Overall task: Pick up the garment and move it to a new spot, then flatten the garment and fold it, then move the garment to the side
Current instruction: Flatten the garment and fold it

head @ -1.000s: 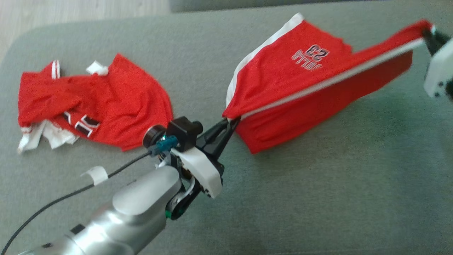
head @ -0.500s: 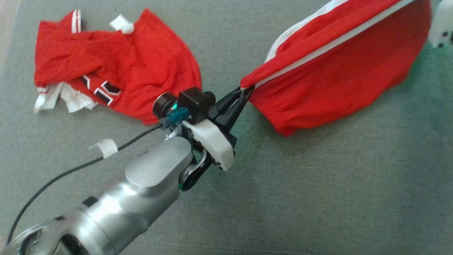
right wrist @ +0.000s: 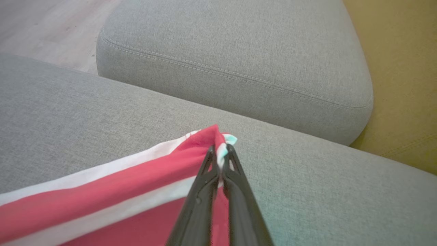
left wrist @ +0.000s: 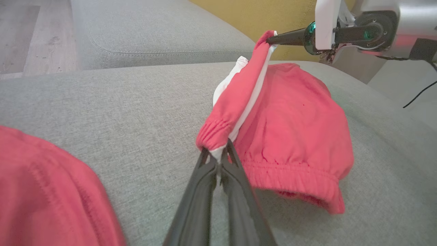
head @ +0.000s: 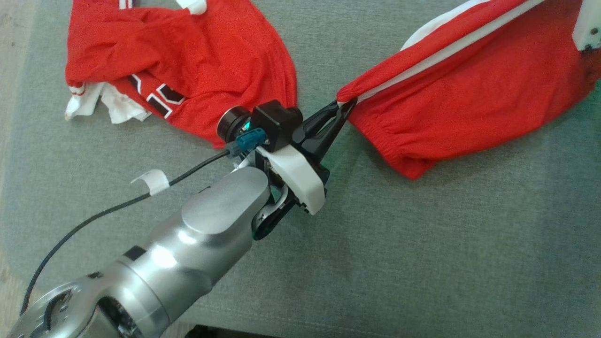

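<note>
**Shorts held taut between two grippers**

*Head view, left to right.* Upper left of the frame: a crumpled red jersey [head: 188, 65] with white trim and dark lettering lies on the grey cushion [head: 422, 263]. Lower left to centre: the silver left arm [head: 188, 253] rises diagonally, with a black cable [head: 94, 220] running beside it. It ends at the left gripper [head: 346, 103], just right of the jersey. The gripper's jaws are pinched together on one corner of the red shorts [head: 469, 103]. From that corner a tight edge with a white stripe climbs to the upper right corner of the frame, beside a white wrist housing [head: 588, 23]. Below this edge the cloth hangs as a pouch. Its gathered elastic hem sags down to the cushion, right of centre.

*Left wrist view.* Lower left: part of the jersey. Centre: the dark fingers are closed on the bunched corner of the shorts. Upper right: the right gripper [left wrist: 270, 38] is clamped on the far corner, raised above the cushion. Upper left: wooden floor [left wrist: 20, 34].

*Right wrist view.* Lower left to centre: the striped edge runs up to the closed fingers. Top: a second cushion [right wrist: 239, 51] lies beyond.
</note>
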Controlling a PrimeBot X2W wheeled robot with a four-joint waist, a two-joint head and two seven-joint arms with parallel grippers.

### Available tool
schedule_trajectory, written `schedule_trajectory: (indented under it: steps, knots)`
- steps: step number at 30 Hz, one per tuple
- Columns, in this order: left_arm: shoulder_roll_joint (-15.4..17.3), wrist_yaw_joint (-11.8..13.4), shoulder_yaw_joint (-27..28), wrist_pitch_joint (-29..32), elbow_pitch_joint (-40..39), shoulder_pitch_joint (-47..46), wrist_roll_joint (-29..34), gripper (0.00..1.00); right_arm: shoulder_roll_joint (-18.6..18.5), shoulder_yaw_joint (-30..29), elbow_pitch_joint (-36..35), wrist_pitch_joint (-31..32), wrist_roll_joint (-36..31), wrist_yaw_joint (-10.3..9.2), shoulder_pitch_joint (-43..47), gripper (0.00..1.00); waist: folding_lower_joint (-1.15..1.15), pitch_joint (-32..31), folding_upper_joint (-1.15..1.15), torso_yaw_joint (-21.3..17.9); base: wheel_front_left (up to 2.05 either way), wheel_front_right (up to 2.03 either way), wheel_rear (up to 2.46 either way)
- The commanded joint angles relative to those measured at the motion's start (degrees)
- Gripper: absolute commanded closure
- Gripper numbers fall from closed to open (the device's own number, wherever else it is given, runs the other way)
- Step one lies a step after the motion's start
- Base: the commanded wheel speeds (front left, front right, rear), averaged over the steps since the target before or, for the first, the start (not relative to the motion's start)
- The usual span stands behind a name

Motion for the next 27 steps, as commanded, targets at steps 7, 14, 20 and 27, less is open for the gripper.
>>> schedule_trajectory:
  steps: [7, 14, 20, 27]
  knots:
    - [-0.35, -0.15, 1.72, -0.55, 0.54, -3.09, -0.37, 0.02, 0.76, -1.35, 1.70, -4.80, 0.28, 0.36, -3.47, 0.00, -0.01, 0.19, 0.00, 1.01, 0.00, 0.00, 0.00]
    - [0.27, 1.39, 2.81, -1.67, 2.29, -2.90, 0.22, 0.00, 1.70, -2.70, 4.21, -10.93, 0.99, 0.36, -3.38, 0.00, -0.01, -2.36, 0.00, 0.10, 0.00, 0.00, 0.00]
    - [2.56, 4.62, 8.12, -2.71, 1.13, -1.32, 0.07, 0.00, 4.17, -6.39, 3.15, -20.19, 7.13, 0.36, -0.01, 0.00, -0.01, -7.49, 0.00, -2.28, 0.00, 0.00, 0.00]
    - [7.89, 10.01, 17.86, -2.83, -6.33, 4.87, 3.76, 0.00, 7.46, -0.83, -7.99, -25.61, 15.31, 0.36, 11.12, 0.00, -0.01, -14.30, 0.00, -6.73, 0.00, 0.00, 0.00]
